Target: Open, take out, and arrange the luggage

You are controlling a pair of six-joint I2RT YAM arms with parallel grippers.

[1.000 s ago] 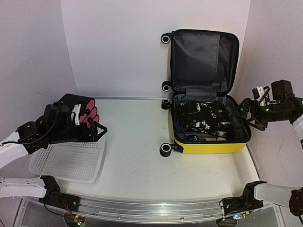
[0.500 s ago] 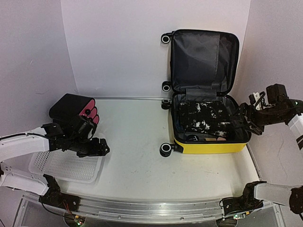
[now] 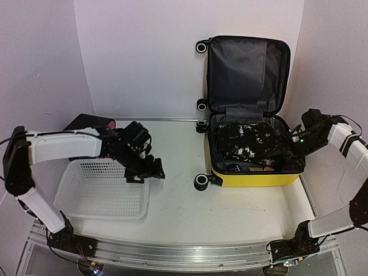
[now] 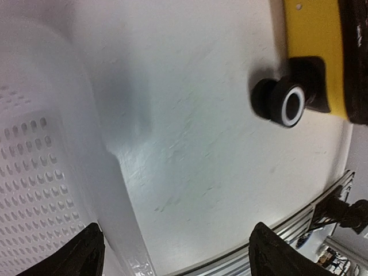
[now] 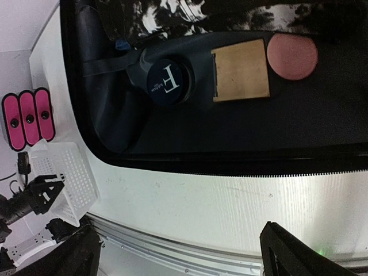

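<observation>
Luggage lying open at the right rear of the table; unpacking is looking barely started.

The luggage (image 3: 253, 177) is lying yellow shell down on the table (image 3: 184, 207), its lid standing up against the back wall, so the opening step is reading as done. A white mesh basket (image 3: 103, 192) is sitting at the left front with nothing showing in it, and a black case with pink ends (image 3: 86, 122) is resting just behind it. The left gripper (image 4: 178, 256) is hovering at the basket's right rim, jaws apart and empty. The right gripper (image 5: 184, 253) is hanging over the luggage's near rim, jaws wide apart and empty. Patterned cloth (image 3: 247, 141), a dark round tin (image 5: 168, 80), a tan card (image 5: 240, 72) and a pink disc (image 5: 292, 53) are lying inside, so taking out and arranging are remaining.
</observation>
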